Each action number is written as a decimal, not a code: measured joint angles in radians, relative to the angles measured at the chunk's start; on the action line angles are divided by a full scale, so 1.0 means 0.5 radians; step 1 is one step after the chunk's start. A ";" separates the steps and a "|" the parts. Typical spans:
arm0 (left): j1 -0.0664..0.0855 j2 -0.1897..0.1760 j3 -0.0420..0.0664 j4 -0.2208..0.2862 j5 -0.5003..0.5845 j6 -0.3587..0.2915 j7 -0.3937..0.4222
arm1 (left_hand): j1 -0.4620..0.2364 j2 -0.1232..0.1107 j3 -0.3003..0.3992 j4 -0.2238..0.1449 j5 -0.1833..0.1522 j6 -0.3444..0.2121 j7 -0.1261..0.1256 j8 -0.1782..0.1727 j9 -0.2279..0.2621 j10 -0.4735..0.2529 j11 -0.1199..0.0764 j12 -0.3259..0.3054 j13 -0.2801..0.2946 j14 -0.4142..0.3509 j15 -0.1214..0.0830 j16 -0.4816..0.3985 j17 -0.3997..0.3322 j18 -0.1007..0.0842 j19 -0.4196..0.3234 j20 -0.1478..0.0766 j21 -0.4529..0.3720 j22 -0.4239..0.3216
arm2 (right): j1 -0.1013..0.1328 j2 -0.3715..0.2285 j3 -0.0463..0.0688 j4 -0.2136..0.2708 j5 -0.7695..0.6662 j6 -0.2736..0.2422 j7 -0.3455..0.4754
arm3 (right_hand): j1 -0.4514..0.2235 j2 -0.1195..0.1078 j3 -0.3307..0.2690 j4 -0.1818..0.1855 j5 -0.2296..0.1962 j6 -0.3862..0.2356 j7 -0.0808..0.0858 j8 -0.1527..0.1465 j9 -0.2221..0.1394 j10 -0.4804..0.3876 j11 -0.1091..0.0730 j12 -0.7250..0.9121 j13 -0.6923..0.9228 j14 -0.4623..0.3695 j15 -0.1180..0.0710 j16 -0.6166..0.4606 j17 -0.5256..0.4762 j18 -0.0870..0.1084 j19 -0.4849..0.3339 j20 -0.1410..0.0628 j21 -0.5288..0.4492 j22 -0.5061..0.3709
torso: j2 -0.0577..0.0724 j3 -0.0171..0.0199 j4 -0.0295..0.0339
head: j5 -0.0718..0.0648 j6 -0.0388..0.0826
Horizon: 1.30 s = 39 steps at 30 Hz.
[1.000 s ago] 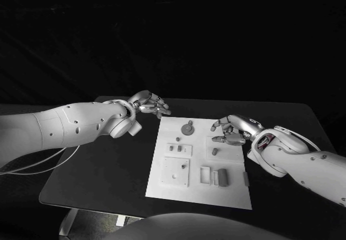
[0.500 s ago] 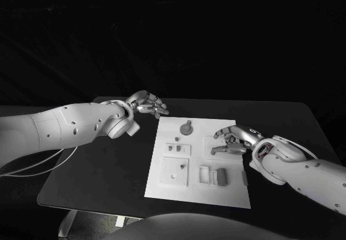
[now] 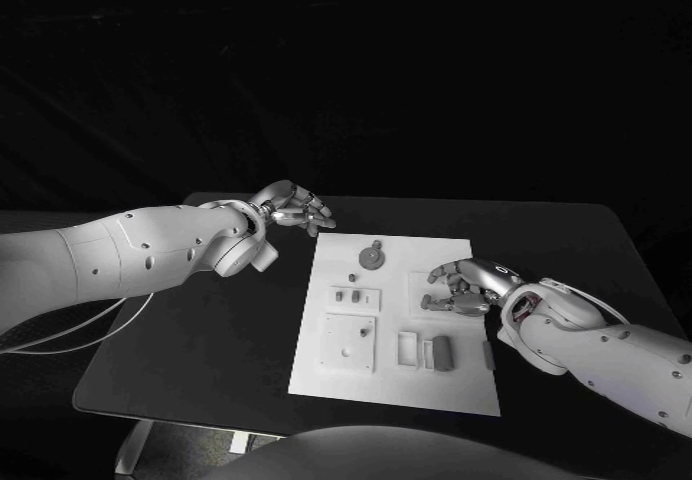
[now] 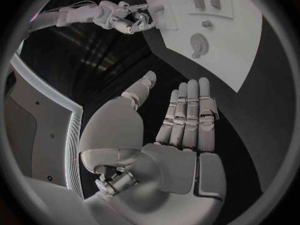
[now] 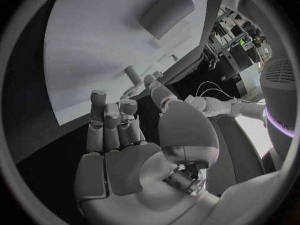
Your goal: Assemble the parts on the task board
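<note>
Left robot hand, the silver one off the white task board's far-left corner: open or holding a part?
Open. The left wrist view shows the left robot hand with straight fingers, thumb apart, bare palm, nothing held.

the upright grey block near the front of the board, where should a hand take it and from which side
Judging by its pose, grip the grey block across its narrow faces, from above. It stands proud of the task board, top exposed; a frame piece sits close on one side, so fingers likely need care there.

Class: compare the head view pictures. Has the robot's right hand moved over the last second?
Yes. The right hand has come nearer the robot along the task board, away from the round part it was level with.
</note>
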 measured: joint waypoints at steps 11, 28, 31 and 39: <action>0.000 0.017 0.000 -0.022 0.000 -0.010 -0.019 | 0.032 0.032 0.013 -0.013 0.000 0.004 -0.004 0.000 0.000 0.007 -0.007 0.000 0.003 0.000 0.000 -0.010 0.013 0.000 0.000 0.000 0.000 0.000 | -0.040 0.057 -0.006 -0.057 -0.009 -0.008 0.004 | 0.113 0.085 0.020 -0.003 0.000 0.126 -0.054 0.080 0.005 0.029 -0.029 0.014 -0.015 0.020 -0.018 0.010 -0.006 0.000 0.010 -0.002 0.001 0.000 | 0.000 0.0008 0.000 | 0.014 0.023; 0.000 0.018 0.000 -0.021 0.000 -0.015 -0.023 | 0.032 0.032 0.013 -0.013 0.000 0.006 -0.006 0.000 0.000 0.015 0.000 0.000 0.004 0.000 0.000 -0.010 0.018 0.000 0.000 0.000 0.000 0.000 | -0.044 0.071 -0.010 -0.067 -0.020 -0.017 0.018 | 0.127 0.134 0.148 0.003 0.000 0.235 -0.143 0.165 0.019 0.053 -0.091 0.014 -0.034 0.026 -0.077 0.015 -0.015 0.019 0.021 -0.005 0.001 0.000 | -0.001 -0.0012 0.000 | 0.017 -0.017; 0.000 0.018 0.000 -0.021 0.000 -0.015 -0.024 | 0.032 0.032 0.013 -0.013 0.000 0.006 -0.006 0.000 0.000 0.015 0.000 0.000 0.004 0.000 0.000 -0.010 0.018 0.000 0.000 0.000 0.000 0.000 | -0.044 0.074 -0.010 -0.067 -0.021 -0.019 0.021 | 0.122 0.139 0.161 0.000 0.000 0.239 -0.147 0.174 0.020 0.058 -0.101 0.014 -0.034 0.029 -0.088 0.015 -0.015 0.020 0.021 -0.005 0.001 0.000 | -0.001 -0.0010 0.000 | 0.018 -0.019; 0.000 0.018 0.000 -0.022 0.000 -0.015 -0.026 | 0.032 0.032 0.013 -0.013 0.000 0.006 -0.006 0.000 0.000 0.015 0.000 0.000 0.004 0.000 0.000 -0.018 0.019 0.000 0.000 0.000 0.000 0.000 | -0.045 0.081 -0.011 -0.067 -0.023 -0.020 0.024 | 0.122 0.139 0.166 0.005 0.000 0.242 -0.149 0.174 0.022 0.059 -0.102 0.014 -0.036 0.030 -0.088 0.015 -0.015 0.020 0.021 -0.005 0.001 0.000 | -0.001 -0.0006 0.000 | 0.020 -0.022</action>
